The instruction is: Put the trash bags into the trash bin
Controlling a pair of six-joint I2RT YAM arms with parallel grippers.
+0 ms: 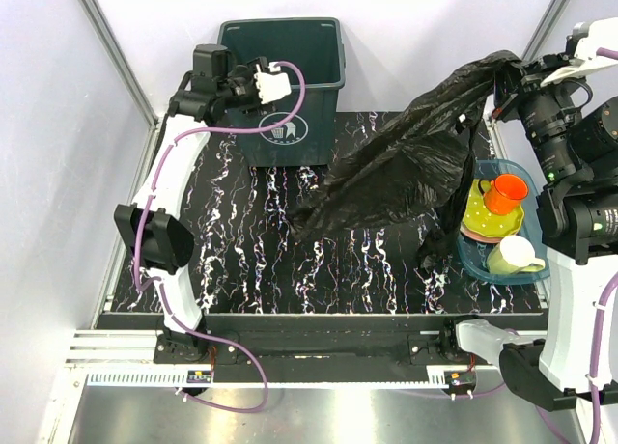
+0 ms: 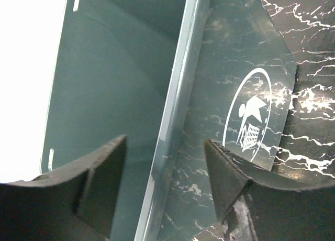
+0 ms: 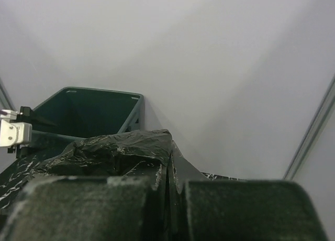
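We're clamping the right pincer (image 1: 506, 77) on the trash bag (image 1: 406, 164), hanging it over the tabletop (image 1: 251, 241) right of the trash bin (image 1: 319, 87). We're holding the left pincer (image 2: 165, 146) released, fingers (image 2: 94, 173) straddling the bin's front rim.

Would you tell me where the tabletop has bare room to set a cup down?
Bare marble tabletop lies in front of the trash bin, between the left arm and the hanging trash bag, and along the near edge. The right side is crowded: the bag's draped tail and the blue tray of dishes.
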